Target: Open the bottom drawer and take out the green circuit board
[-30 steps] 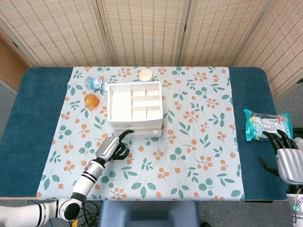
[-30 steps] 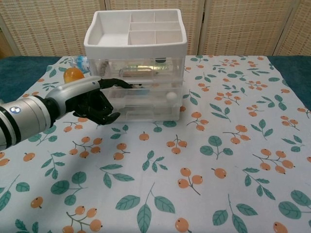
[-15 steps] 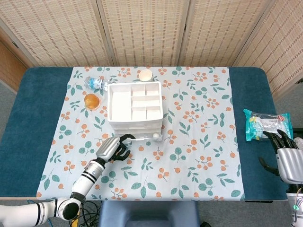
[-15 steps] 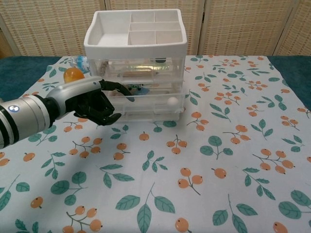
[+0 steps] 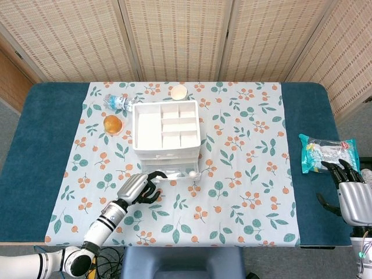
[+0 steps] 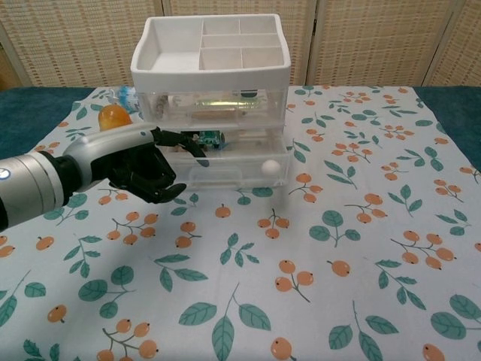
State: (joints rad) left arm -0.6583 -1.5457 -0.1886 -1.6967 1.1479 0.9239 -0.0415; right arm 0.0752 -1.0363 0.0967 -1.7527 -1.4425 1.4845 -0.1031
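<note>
The white drawer unit [image 5: 165,129] [image 6: 210,83] stands mid-table with an open divided tray on top. Its clear bottom drawer [image 5: 180,172] [image 6: 240,162], with a white knob, is pulled partly out toward me. Inside it, at the left, the green circuit board [image 6: 207,138] shows over the front rim. My left hand [image 5: 139,187] [image 6: 139,165] is at the drawer's left front corner, one finger hooked over the rim and the others curled. My right hand [image 5: 351,195] rests far off at the table's right edge, fingers apart and holding nothing.
Behind and left of the unit are a lying water bottle [image 5: 119,103], an orange fruit [image 5: 113,124] [image 6: 113,115] and a small white cup [image 5: 179,92]. A snack bag [image 5: 325,152] lies on the blue cloth by my right hand. The floral cloth [image 5: 232,192] spreads in front.
My left hand has drawn back toward me with the bottom drawer, which has slid out from shut to partly open. The green circuit board has come into view. The right hand has stayed put.
</note>
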